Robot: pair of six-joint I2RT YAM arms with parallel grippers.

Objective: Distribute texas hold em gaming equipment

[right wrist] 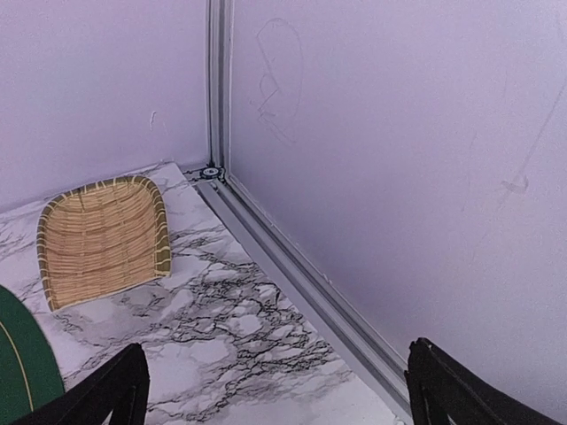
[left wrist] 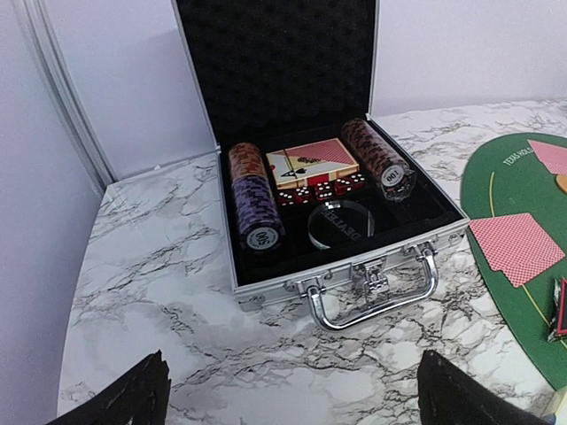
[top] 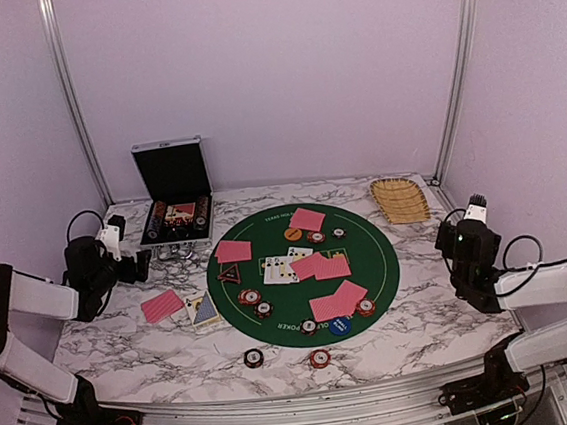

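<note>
Lilac walls (top: 270,73) enclose a marble-patterned table (top: 126,353); its round green mat (top: 377,264) carries pink-backed cards (top: 307,219) and poker chips (top: 250,297); more chip rolls (left wrist: 253,199) lie in the open black case (left wrist: 275,71), straight ahead of the left gripper (left wrist: 292,394), long axes running away from it, which makes it the nearer one; its jaws stand wide apart, empty; the right gripper (right wrist: 279,381), equally spread and empty, faces the wicker basket (right wrist: 102,235), well apart from the case.
</note>
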